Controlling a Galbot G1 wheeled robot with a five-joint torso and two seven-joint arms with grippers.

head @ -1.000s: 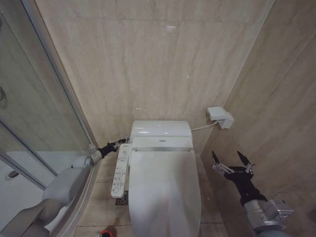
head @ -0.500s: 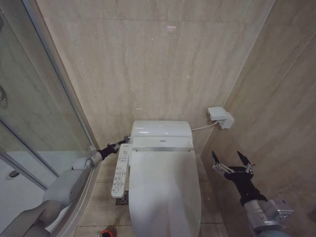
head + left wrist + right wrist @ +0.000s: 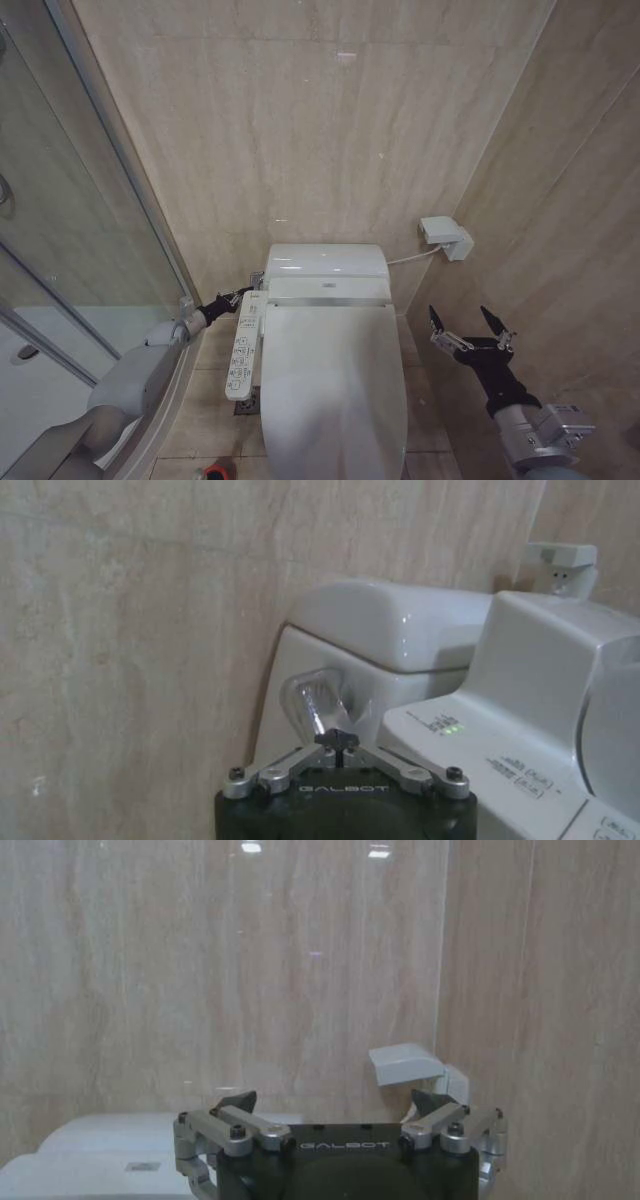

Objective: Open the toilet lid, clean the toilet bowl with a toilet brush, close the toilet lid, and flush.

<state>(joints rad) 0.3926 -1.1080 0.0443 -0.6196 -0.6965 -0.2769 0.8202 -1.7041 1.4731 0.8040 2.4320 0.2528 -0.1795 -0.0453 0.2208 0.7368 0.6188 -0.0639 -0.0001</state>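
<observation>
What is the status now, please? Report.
Left gripper shut, at the flush lever beside the tank. Right gripper open, idle beside the toilet. Toilet lid closed. Nothing blocking.

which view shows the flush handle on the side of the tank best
The left wrist view: the silver flush handle sits right ahead of the shut left gripper, against the white tank. In the head view the left gripper reaches that spot, but the handle itself is too small to make out. The right wrist view faces the wall.
</observation>
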